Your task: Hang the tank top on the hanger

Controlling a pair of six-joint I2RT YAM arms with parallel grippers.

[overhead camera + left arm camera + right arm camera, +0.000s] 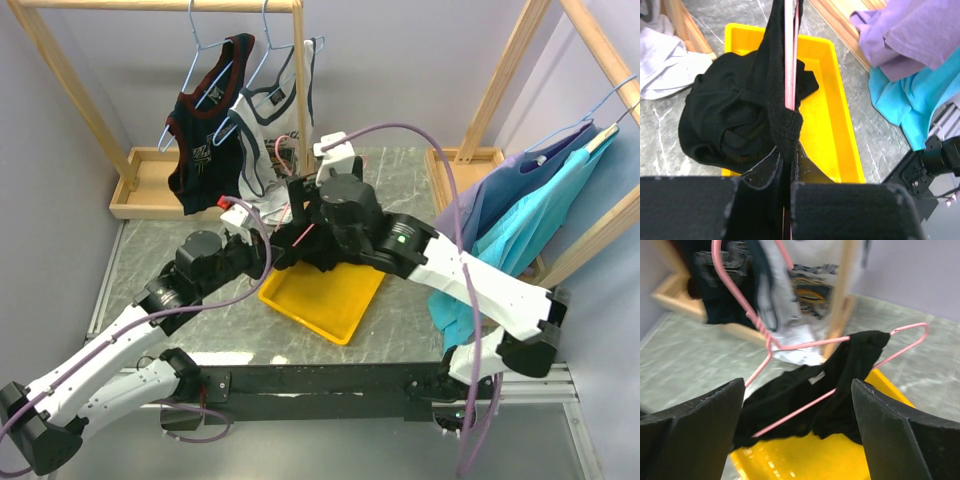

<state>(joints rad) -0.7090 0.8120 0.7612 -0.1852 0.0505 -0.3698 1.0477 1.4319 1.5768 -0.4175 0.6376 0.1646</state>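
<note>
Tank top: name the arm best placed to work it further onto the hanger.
Right, probably. The right gripper is open, facing the tank top; the left gripper is shut on the hanger, steadying it.

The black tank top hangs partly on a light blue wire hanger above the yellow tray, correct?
No: the hanger is pink, not light blue, as the right wrist view shows. The tank top does hang partly on it above the yellow tray.

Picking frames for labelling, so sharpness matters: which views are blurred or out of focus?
Right wrist view: soft throughout, the hanging white jersey behind smeared, the thin pink wire hanger slightly fuzzy. Left wrist view: the plain black tank top sharp. Top external view: crisp.
</note>
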